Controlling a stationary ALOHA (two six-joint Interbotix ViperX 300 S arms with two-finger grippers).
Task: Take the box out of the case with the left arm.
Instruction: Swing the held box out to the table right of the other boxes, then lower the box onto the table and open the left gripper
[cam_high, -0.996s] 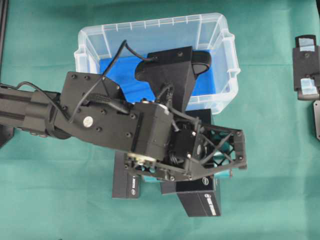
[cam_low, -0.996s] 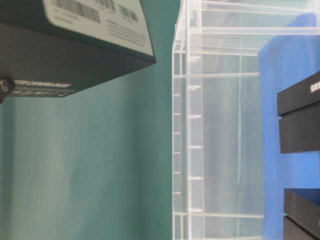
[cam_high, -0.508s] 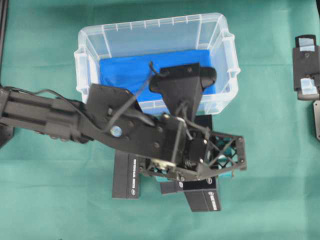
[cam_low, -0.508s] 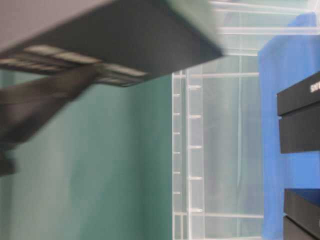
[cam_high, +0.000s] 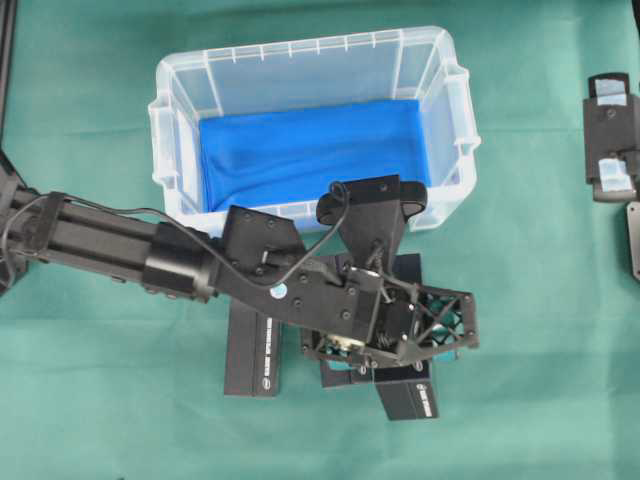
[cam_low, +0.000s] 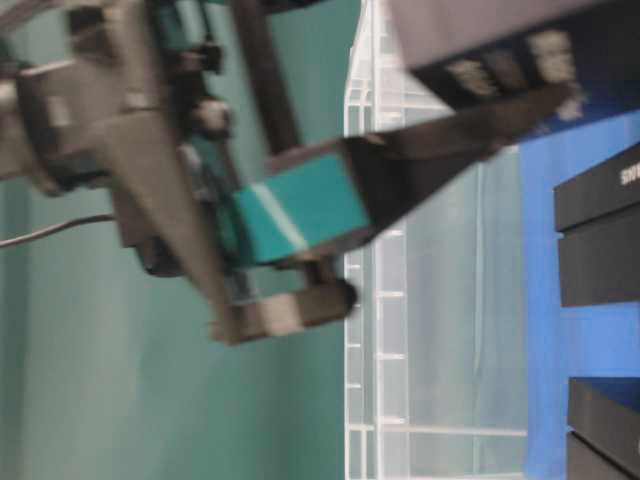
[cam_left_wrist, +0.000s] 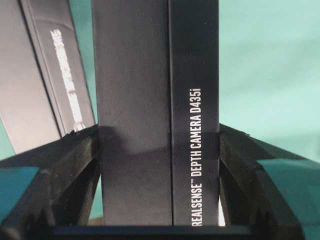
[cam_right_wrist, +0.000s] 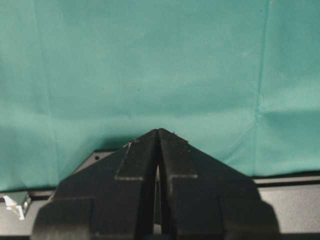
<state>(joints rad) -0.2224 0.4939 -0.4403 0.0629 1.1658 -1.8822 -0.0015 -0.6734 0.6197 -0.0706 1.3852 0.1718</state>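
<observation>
Left arm's black lattice tool (cam_high: 425, 335) pinching a long black cardboard box (cam_left_wrist: 155, 115) over the green desk (cam_high: 540, 330), other black boxes (cam_high: 250, 350) lying beneath, clear plastic case (cam_high: 430, 60) just beyond, only blue cloth (cam_high: 300, 150) seen inside from above, right tool (cam_right_wrist: 158, 165) pressed together.

Left arm (cam_high: 110, 245): black boxy boom, silver screws, looped black cable | left gripper (cam_high: 440, 325): open lattice frame, teal pads | right gripper (cam_right_wrist: 158, 137): black wedge fingers
</observation>
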